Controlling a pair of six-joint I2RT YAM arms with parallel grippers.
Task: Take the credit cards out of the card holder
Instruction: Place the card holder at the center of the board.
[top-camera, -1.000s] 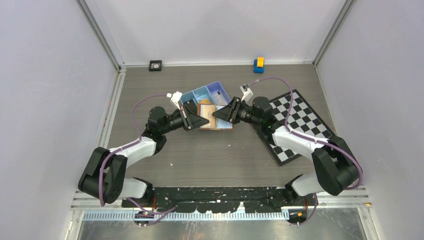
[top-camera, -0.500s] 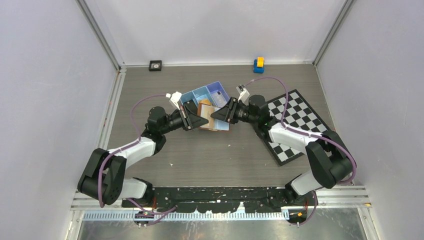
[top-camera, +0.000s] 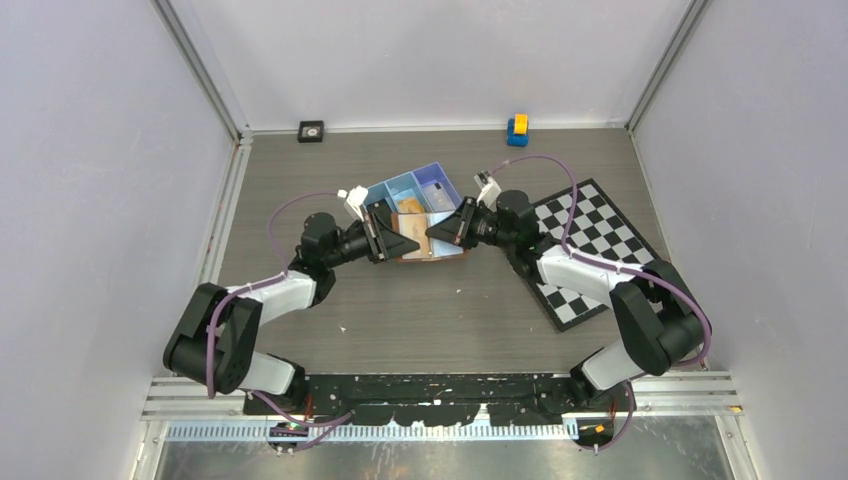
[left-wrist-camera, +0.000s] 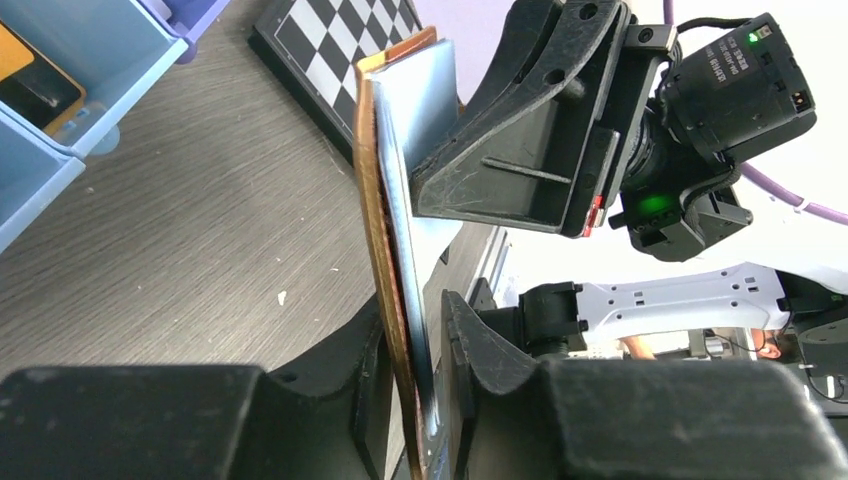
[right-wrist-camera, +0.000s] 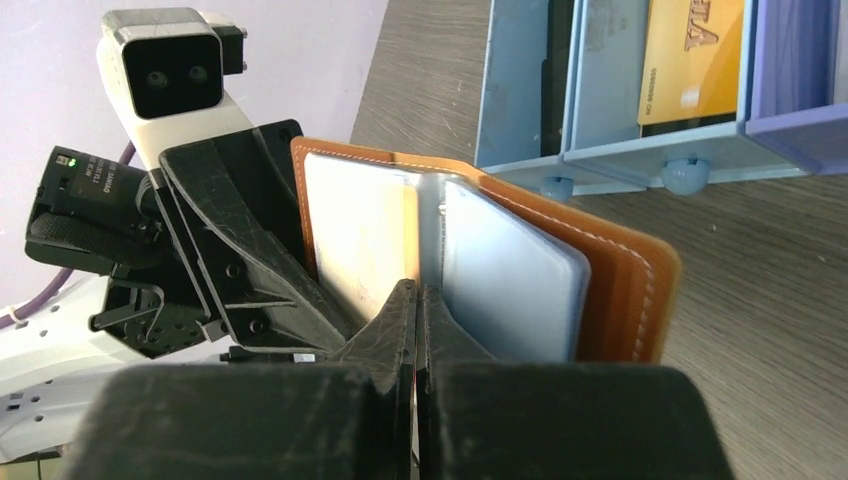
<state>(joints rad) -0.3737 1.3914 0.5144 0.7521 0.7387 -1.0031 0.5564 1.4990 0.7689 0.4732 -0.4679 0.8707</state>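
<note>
Right wrist view shows the right gripper (right-wrist-camera: 417, 292) clenched tight, its fingers pressed together at the fold of the open card holder (right-wrist-camera: 625, 290). Whether a thin edge is nipped between them cannot be told. A second ago those fingers stood apart. Beside them a pale blue card (right-wrist-camera: 510, 275) sits in the holder's right half. The left gripper (left-wrist-camera: 415, 350) grasps the card holder by its opposite edge, a finger on each face, keeping it roughly flat above the table (left-wrist-camera: 200, 220). From the top external camera, the holder hangs between the two grippers at the near side of the blue tray (top-camera: 390, 190). It is more level than half a second ago, and the left arm's lower links have swung inward. An orange card (right-wrist-camera: 690, 60) lies in one tray compartment, and the chequered board (top-camera: 600, 230) lies under the right arm.
</note>
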